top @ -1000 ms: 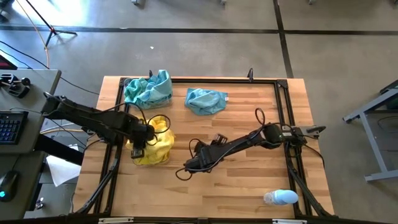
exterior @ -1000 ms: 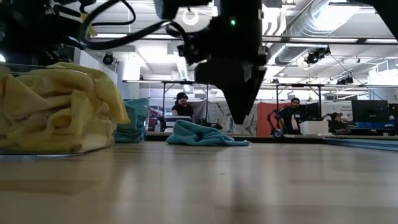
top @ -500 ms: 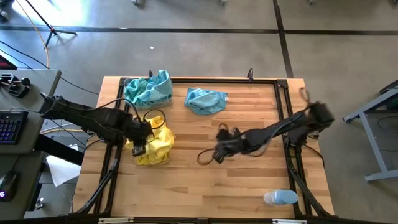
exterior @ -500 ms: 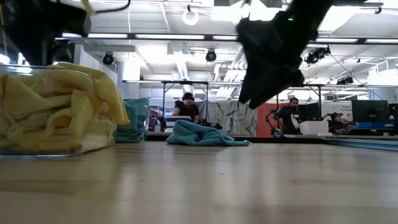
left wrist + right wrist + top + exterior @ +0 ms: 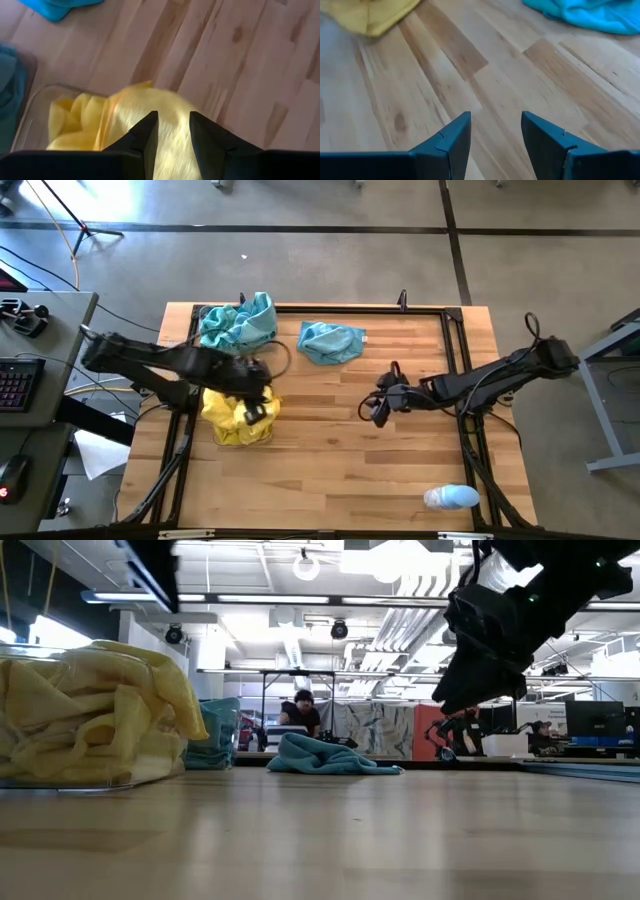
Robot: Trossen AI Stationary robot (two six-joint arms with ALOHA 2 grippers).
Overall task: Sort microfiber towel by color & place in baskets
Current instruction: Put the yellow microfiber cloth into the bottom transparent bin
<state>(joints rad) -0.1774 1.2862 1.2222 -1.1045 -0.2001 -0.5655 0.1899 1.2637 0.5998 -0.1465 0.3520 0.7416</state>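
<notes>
Yellow microfiber towels [image 5: 238, 418] fill the clear basket [image 5: 60, 776] at the table's left, and one drapes over its right wall. Teal towels [image 5: 238, 323] fill the basket behind it. One teal towel [image 5: 332, 340] lies crumpled on the wood at the far middle. My left gripper [image 5: 172, 125] hangs above the yellow pile's right edge [image 5: 258, 410], narrowly open and holding nothing. My right gripper [image 5: 372, 410] hovers open over bare wood at mid table, slanting down; in the right wrist view only wood shows between its fingers [image 5: 495, 125].
A small pale-blue-and-white rounded object [image 5: 452, 497] lies near the front right corner. Black frame rails [image 5: 465, 380] run along the table's edges. Bare wood lies between the yellow basket and my right gripper. In the room behind, people [image 5: 300, 710] sit.
My right gripper has swept from mid table toward the right edge, tipping from steeply down to a flatter slant, and has stayed open. My left gripper has risen off the yellow pile and shifted a little toward the table's right, rolling as it went. The pile has stayed in its basket.
</notes>
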